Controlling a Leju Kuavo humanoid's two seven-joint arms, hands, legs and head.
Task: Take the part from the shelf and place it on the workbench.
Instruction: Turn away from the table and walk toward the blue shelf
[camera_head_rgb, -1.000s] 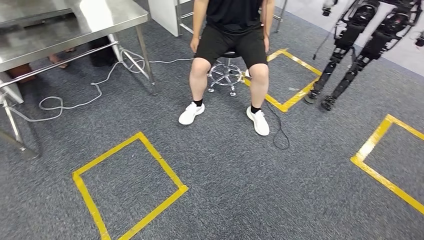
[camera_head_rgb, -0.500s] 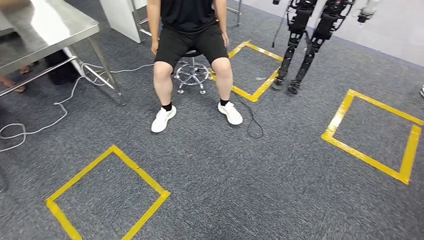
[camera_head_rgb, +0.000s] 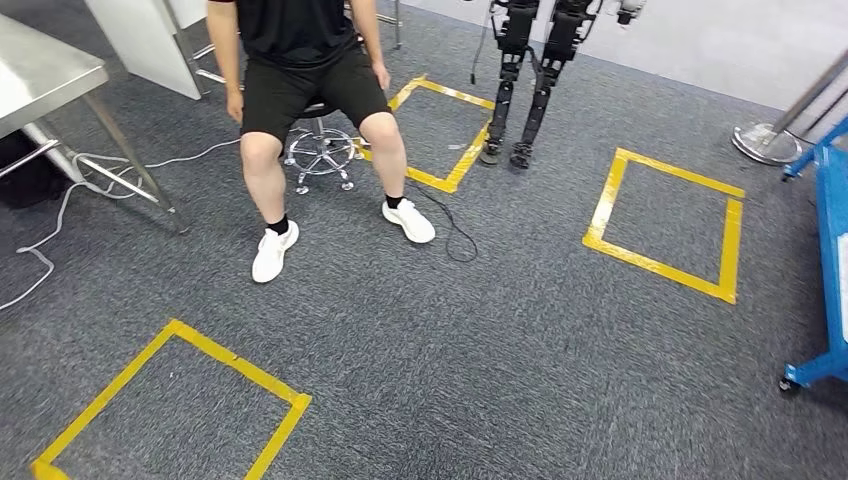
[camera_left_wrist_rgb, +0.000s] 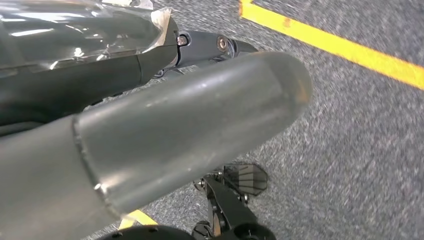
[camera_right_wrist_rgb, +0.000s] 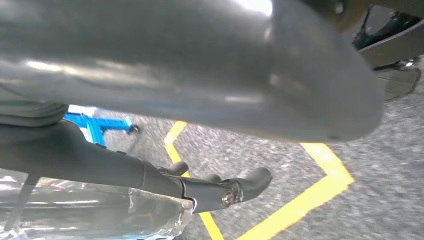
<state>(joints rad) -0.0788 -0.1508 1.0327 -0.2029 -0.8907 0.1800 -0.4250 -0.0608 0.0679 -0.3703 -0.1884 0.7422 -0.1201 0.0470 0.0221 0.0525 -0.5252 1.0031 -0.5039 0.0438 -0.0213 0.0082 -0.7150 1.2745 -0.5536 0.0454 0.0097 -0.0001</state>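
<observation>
Grey carpet (camera_head_rgb: 480, 380) covers the floor, marked with yellow tape squares (camera_head_rgb: 665, 225), one near left, one far centre and one to the right. A steel workbench (camera_head_rgb: 45, 75) stands at the far left, with pale cables (camera_head_rgb: 60, 215) trailing under it. A person in black (camera_head_rgb: 300, 60) sits on a wheeled stool (camera_head_rgb: 318, 155) in the far left-centre, white shoes (camera_head_rgb: 272, 252) flat on the carpet. Behind and to the right, another humanoid robot's dark legs (camera_head_rgb: 520, 90) stand just beside a tape square. A blue frame on castors (camera_head_rgb: 825, 250) lines the right edge, with a round stand base (camera_head_rgb: 760, 140) beyond it.

The left hand (camera_left_wrist_rgb: 165, 125) hangs above the carpet, thick thumb forward, holding nothing I can see; whether its fingers are apart I cannot tell. The same goes for the right hand (camera_right_wrist_rgb: 210, 75), whose dark fingers (camera_right_wrist_rgb: 240, 185) curl slightly. I cannot make out the part anywhere in these views.
</observation>
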